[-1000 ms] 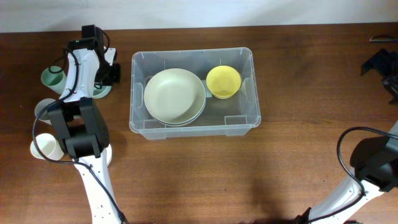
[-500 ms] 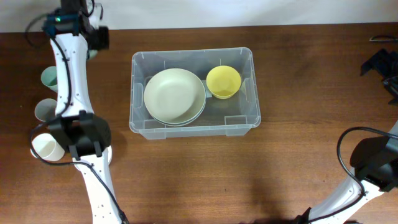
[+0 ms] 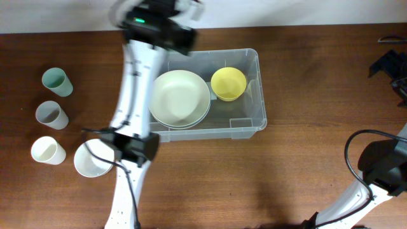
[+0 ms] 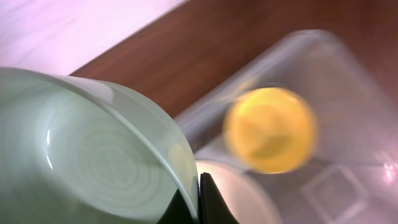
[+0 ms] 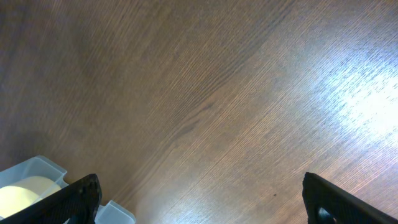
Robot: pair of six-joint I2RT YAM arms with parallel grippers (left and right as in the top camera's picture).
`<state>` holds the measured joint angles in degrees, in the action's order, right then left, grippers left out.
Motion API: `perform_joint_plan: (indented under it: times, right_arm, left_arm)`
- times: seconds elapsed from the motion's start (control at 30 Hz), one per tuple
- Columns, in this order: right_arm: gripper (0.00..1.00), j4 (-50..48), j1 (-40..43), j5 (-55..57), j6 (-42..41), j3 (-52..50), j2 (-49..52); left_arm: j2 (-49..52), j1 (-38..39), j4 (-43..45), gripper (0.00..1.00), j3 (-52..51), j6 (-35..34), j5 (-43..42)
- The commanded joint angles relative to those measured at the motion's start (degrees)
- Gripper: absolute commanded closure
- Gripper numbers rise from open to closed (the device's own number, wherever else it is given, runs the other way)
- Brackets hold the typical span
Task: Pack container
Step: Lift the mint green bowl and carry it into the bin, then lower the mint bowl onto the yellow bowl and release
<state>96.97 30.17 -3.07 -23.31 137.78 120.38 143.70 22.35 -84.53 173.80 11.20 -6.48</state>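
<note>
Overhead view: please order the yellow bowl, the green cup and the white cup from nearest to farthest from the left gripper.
1. Yellow bowl, in the right end of the container, nearest the left gripper.
2. Green cup, far left side.
3. White cup, front left.

Soft, even overhead light; the left arm [image 3: 156, 25] at the bench's far edge is smeared by motion. In the left wrist view, pale green bowl [image 4: 93, 155], yellow bowl [image 4: 270, 129] and container [image 4: 336, 62] are all blurred. The right wrist view is sharp, with white glare on the bench [image 5: 351, 93].
</note>
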Motion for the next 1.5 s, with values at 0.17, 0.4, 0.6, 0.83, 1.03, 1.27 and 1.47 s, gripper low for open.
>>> perform_joint_plan:
  times: [0.17,0.4,0.6,0.83,1.03,1.27,1.47]
  right_arm:
    - [0.01,0.1,-0.2,-0.1,0.4,0.0,-0.2]
    - [0.01,0.1,-0.2,-0.1,0.4,0.0,-0.2]
    - [0.01,0.1,-0.2,-0.1,0.4,0.0,-0.2]
    - [0.01,0.1,-0.2,-0.1,0.4,0.0,-0.2]
    - [0.01,0.1,-0.2,-0.1,0.4,0.0,-0.2]
    - [0.01,0.1,-0.2,-0.1,0.4,0.0,-0.2]
    - [0.01,0.1,-0.2,-0.1,0.4,0.0,-0.2]
  left_arm:
    - [1.9,8.8,0.9,0.99,0.6,0.6,2.6]
    - [8.3,10.7,-0.2,0.99,0.6,-0.1,-0.9]
    - [12.5,11.4,-0.2,0.99,0.6,-0.9,-2.7]
    - [14.2,12.1,0.1,0.99,0.5,-0.9,-4.3]
    - [15.8,12.2,0.3,0.99,0.5,-0.9,-4.3]
    - [16.6,12.2,0.3,0.99,0.5,-0.9,-4.3]
    - [16.6,12.2,0.2,0.88,0.5,-0.9,-4.3]
